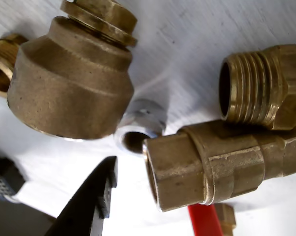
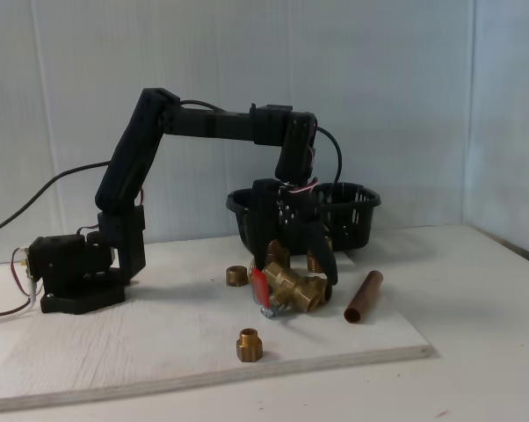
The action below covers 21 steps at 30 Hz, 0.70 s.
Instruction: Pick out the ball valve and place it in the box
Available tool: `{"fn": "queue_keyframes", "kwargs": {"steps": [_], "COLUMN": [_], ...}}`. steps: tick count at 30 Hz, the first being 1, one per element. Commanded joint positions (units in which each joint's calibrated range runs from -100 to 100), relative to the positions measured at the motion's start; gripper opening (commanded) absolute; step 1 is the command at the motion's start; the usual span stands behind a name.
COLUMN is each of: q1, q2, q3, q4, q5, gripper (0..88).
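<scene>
The ball valve (image 2: 293,288), chunky brass with a red lever, lies on the white board (image 2: 159,338) right under the gripper (image 2: 294,271), whose jaws are spread wide astride it, arm bent over, black box (image 2: 352,211) just behind.
</scene>
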Motion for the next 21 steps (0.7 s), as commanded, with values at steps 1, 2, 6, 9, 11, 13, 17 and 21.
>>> {"fn": "queue_keyframes", "kwargs": {"steps": [1, 2, 6, 9, 11, 13, 17, 21], "q1": [0.20, 0.27, 1.09, 1.23, 0.94, 0.79, 0.72, -0.02], "q2": [-0.31, -0.23, -0.23, -0.23, -0.23, 0.11, 3.08, 4.26], "q3": [-2.18, -2.63, -3.72, -4.08, -3.90, -3.36, -4.08, -4.08], "q4": [0.43, 0.43, 0.43, 0.34, 0.34, -0.43, -1.04, -0.86], "q5": [-0.83, -0.83, -1.24, -0.88, -0.52, 0.36, 0.47, 0.57], "gripper": [51.5, 51.5, 51.5, 51.5, 51.5, 51.5, 51.5, 51.5]}}
